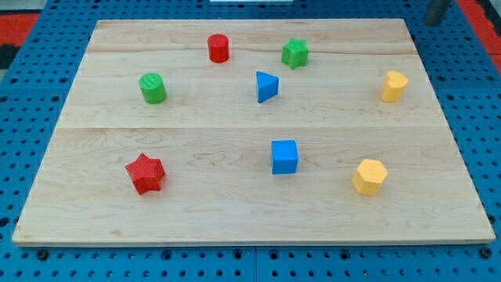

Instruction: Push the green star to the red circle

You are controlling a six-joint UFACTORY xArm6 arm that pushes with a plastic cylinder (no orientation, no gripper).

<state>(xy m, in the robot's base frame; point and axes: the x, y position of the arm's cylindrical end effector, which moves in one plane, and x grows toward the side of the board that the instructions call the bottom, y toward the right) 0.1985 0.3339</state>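
Green star (295, 52) is seen near the view's top, right of centre on the wooden board (235, 219), with the red circle (218, 48) to its left at about the same height and a clear strip of wood between the two. Just below that strip, towards the view's bottom, the blue triangle (266, 86) is found, near but apart from both. Farther out, a green cylinder (153, 88) lies at the view's left, a red star (145, 173) at the lower left, a blue cube (284, 156) below centre, and two yellow blocks, one at the right edge (394, 85) and one at the lower right (369, 176).

Only a dark rod (437, 11) is glimpsed at the view's top right corner, off the board; my tip cannot be made out, so its exact place cannot be told, and nothing is being touched by it.

The approach is judged to be the step in hand. The tip would have to be brought to the star's right side, and a straight leftward push would be called for, kept clear of the triangle.
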